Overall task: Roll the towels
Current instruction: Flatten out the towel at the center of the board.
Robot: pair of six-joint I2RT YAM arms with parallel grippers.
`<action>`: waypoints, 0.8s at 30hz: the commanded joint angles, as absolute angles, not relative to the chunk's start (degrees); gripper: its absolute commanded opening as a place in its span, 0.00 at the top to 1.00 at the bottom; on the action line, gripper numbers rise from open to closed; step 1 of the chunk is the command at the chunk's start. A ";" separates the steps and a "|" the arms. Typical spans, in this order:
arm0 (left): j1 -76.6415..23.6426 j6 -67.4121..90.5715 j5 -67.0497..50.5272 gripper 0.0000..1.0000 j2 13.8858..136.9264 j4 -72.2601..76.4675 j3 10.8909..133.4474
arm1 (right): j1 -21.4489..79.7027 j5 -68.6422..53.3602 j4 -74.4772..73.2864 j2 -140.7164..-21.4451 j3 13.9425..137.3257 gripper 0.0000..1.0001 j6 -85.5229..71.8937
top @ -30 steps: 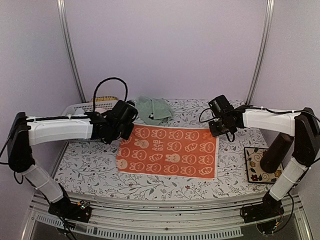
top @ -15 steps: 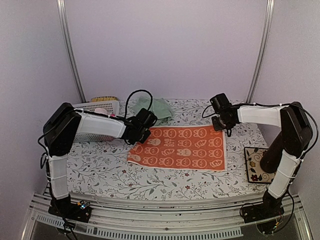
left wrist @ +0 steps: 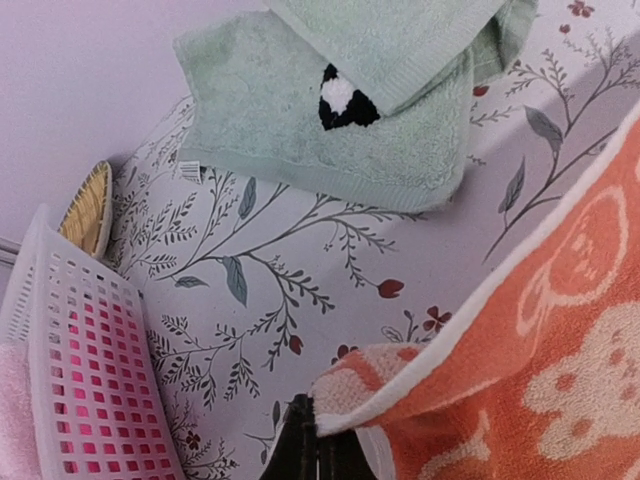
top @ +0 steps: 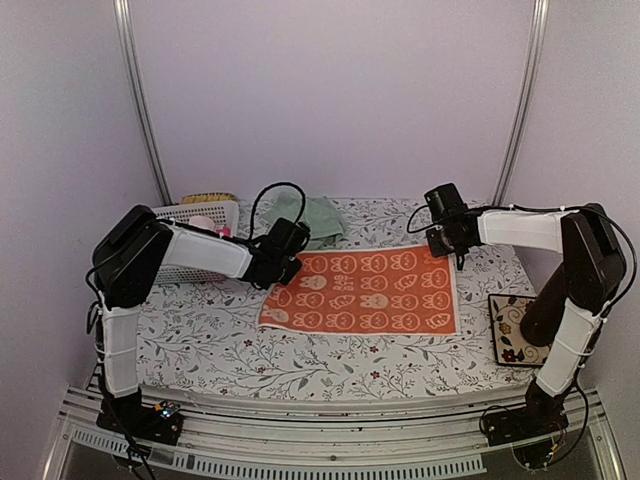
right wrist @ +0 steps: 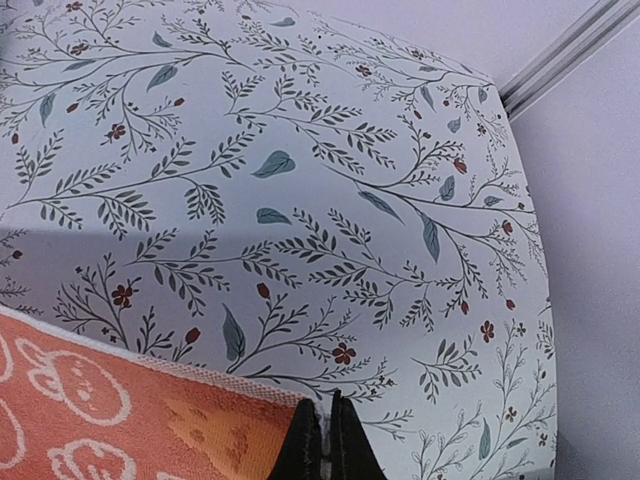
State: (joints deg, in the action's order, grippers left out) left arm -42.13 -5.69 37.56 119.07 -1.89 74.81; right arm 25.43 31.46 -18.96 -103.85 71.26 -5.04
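Note:
The orange towel [top: 365, 292] with cream rabbit shapes lies spread flat mid-table. My left gripper [top: 283, 268] is shut on its far left corner [left wrist: 370, 385], which is lifted and curled. My right gripper [top: 447, 243] is shut on its far right corner [right wrist: 262, 420], low over the cloth. The mint green towel [top: 308, 215] with a dark-and-white mark [left wrist: 345, 98] lies crumpled at the back, just beyond the left gripper.
A white lattice basket [top: 190, 225] with pink cloth and a woven item stands at the back left. A patterned coaster [top: 515, 330] with a dark cylinder [top: 550, 305] sits at the right. The table has a floral cover [top: 200, 340].
Both grippers have carried the orange towel's far edge toward the back of the table. The towel now lies farther back and slightly right. The left arm has folded in.

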 commanded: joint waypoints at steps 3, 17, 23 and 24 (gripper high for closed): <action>-40.88 -7.58 35.12 1.00 122.77 2.00 76.01 | 24.19 36.19 -17.31 -105.80 72.15 0.98 -4.20; -41.04 -13.37 44.36 1.00 123.27 6.70 77.71 | 23.83 34.25 -16.67 -105.54 71.59 0.98 -4.00; -41.15 -16.98 45.37 1.00 124.88 8.88 77.59 | 23.87 36.40 -16.70 -104.81 71.43 0.98 -3.53; -41.28 -17.17 45.07 1.00 125.30 8.88 77.73 | 23.87 36.66 -16.80 -104.75 71.44 0.98 -3.63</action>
State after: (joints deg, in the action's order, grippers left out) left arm -41.60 -14.39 43.22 123.46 5.98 76.77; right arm 24.25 35.00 -17.61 -106.72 71.70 -3.81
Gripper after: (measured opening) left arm 0.009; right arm 0.029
